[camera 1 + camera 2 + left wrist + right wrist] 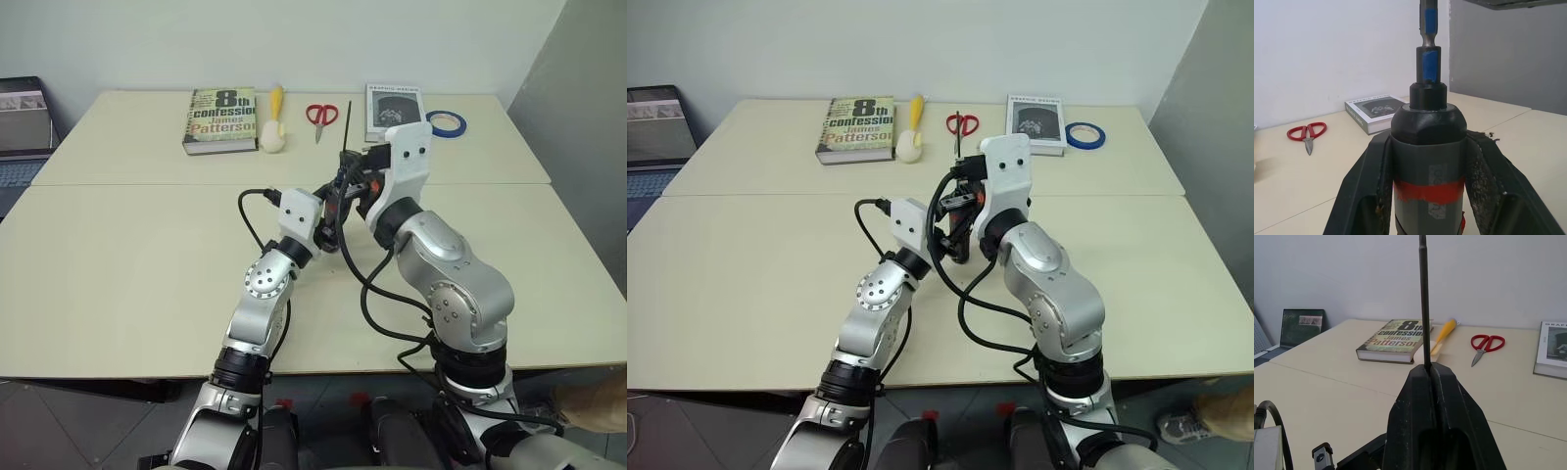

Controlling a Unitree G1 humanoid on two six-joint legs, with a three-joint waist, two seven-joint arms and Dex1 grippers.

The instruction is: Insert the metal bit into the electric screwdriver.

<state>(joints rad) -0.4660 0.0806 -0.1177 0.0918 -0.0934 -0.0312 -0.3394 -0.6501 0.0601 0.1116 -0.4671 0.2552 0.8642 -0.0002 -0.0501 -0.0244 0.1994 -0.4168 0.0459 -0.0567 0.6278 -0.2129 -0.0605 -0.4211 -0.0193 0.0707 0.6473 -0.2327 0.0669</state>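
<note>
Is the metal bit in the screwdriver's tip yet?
In: the metal bit stands seated in the collar of the electric screwdriver.

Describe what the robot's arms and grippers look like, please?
Both arms are silver metal with rounded joints, black bands and loose black cables. Each wrist carries a white block dotted with screw holes. The left gripper and right gripper each have two black fingers.

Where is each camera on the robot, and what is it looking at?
Head views: two eyes look down over both arms, meeting above the table.
Left wrist view: looks along the left gripper, shut on the electric screwdriver, with the metal bit in its tip.
Right wrist view: looks along the right gripper, shut on that bit.
Shared: red scissors appear in every view.
</note>
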